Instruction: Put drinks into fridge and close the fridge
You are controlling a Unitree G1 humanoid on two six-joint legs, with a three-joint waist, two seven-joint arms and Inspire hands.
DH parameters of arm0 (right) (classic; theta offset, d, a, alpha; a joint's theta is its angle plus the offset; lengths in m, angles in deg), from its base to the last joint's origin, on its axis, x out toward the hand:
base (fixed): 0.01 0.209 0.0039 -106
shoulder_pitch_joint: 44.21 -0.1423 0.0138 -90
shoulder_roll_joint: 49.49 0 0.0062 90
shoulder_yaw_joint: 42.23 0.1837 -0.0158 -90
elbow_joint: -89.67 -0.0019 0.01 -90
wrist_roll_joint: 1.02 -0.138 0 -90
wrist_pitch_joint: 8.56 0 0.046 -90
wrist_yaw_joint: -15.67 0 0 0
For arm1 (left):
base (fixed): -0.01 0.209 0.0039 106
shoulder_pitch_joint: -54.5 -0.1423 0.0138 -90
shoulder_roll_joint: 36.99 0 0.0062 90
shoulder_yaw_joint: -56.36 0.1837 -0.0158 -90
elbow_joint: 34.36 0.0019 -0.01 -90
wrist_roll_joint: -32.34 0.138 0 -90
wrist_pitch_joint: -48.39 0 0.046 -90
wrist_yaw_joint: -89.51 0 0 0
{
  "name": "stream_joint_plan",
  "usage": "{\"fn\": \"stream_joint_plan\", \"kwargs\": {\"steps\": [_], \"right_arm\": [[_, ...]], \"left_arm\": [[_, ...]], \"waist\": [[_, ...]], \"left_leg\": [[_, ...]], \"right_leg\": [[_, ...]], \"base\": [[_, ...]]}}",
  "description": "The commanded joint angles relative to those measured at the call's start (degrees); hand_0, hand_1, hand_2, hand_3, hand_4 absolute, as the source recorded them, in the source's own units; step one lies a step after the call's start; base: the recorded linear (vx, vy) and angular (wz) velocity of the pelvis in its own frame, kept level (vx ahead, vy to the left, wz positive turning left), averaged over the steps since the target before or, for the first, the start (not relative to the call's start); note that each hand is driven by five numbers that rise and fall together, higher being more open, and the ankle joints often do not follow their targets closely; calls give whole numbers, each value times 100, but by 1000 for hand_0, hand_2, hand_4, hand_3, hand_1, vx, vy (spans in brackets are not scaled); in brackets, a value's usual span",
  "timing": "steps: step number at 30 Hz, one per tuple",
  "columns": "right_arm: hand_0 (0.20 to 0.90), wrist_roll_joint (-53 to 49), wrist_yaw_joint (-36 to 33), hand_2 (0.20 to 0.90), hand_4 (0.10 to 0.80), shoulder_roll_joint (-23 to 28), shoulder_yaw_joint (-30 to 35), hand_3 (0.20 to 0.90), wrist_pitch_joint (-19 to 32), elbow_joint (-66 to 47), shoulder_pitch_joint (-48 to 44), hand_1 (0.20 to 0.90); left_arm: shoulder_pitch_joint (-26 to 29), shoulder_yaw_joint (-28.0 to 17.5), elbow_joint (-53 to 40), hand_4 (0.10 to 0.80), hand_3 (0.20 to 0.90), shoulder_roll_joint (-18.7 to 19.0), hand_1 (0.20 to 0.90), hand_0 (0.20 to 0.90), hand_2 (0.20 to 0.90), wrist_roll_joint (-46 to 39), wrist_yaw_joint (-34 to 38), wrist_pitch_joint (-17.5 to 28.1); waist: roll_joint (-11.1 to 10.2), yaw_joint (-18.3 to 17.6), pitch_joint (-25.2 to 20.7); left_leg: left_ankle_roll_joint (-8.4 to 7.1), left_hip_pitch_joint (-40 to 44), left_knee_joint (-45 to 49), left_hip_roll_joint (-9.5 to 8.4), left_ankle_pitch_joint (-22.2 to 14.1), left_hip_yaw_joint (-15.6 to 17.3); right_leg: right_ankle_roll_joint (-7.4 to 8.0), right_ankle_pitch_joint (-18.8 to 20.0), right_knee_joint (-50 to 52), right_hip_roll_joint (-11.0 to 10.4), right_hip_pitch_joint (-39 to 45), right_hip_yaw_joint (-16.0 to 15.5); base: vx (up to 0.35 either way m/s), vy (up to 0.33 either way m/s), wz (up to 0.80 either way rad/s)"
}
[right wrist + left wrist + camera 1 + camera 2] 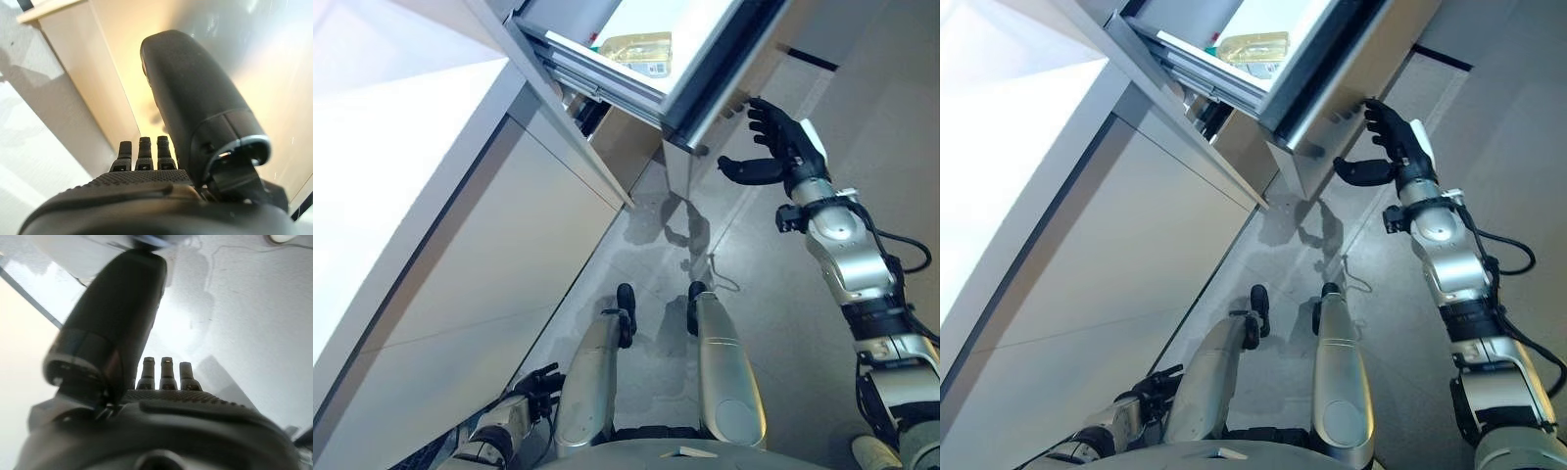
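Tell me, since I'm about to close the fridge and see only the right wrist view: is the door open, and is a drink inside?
Observer: Yes. The fridge door stands open, and a pale yellow drink bottle lies inside.
Operator: Where is my right hand relative to the door?
Observer: The right hand is open, with its fingertips at the door's outer face.
Operator: And the left?
Observer: The left hand hangs low, open and empty, far from the fridge.
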Motion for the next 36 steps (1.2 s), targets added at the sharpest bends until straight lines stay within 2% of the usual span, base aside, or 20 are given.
{"fn": "stream_joint_plan", "kwargs": {"steps": [1, 8, 14, 22, 26, 30, 33, 36], "right_arm": [[900, 102, 422, 900, 800, -618, -968, 900, 470, -654, -1256, 900], [900, 213, 367, 900, 800, -1256, -1656, 900, 325, -336, -2188, 900], [900, 156, 516, 900, 800, -1827, -2046, 900, 373, -187, -2614, 900], [900, 352, 3, 900, 800, -1965, -2191, 900, 397, -179, -2834, 900], [900, 579, -804, 900, 800, -1756, -1994, 900, 546, -253, -2807, 900], [900, 567, -1599, 900, 800, -1490, -1595, 900, 777, -442, -2513, 900], [900, 595, -2219, 900, 800, -1267, -1240, 900, 1006, -489, -1914, 900], [900, 406, -2263, 900, 800, -1036, -853, 900, 1292, -468, -996, 900]], "left_arm": [[-229, 283, -253, 800, 900, 240, 900, 900, 900, -127, 154, -179], [-102, 509, -204, 800, 900, 147, 900, 900, 900, -152, 88, -118], [-152, 595, -235, 800, 900, 80, 900, 900, 900, -132, -33, -5], [-312, 623, -342, 800, 900, 59, 900, 900, 900, -35, -236, 78], [-435, 574, -391, 800, 900, 75, 900, 900, 900, 97, -342, 307], [-493, 517, -524, 800, 900, 81, 900, 900, 900, 146, -201, 425], [-470, 459, -628, 800, 900, 93, 900, 900, 900, 83, 27, 383], [-503, 351, -683, 800, 900, 142, 900, 900, 900, 31, 182, 339]], "waist": [[-147, 470, 3], [66, 703, 3], [275, 875, 3], [457, 986, 3], [438, 988, 3], [314, 915, -37], [143, 809, -149], [-72, 673, -273]], "left_leg": [[573, -135, 686, -421, -303, 362], [538, -114, 440, -501, -84, 345], [478, -52, 335, -585, 118, 277], [468, 155, 135, -663, 214, 211], [466, 299, 53, -658, 193, 183], [478, 545, -207, -596, 153, 154], [480, 764, -521, -520, 140, 130], [501, 1026, -793, -449, 53, 127]], "right_leg": [[-223, 328, -390, 170, 289, -336], [-213, 392, -537, 77, 245, -392], [-228, 390, -574, -11, 282, -432], [-251, 359, -625, -77, 415, -443], [-248, 360, -676, -64, 544, -445], [-226, 416, -912, 28, 767, -417], [-164, 540, -1243, 87, 976, -386], [-100, 656, -1585, 107, 1259, -369]], "base": [[9, 22, 5], [-34, 39, 6], [-5, 34, 10], [18, 40, 7], [36, 10, 5], [35, -16, 1], [36, -31, 2], [59, -67, 2]]}}
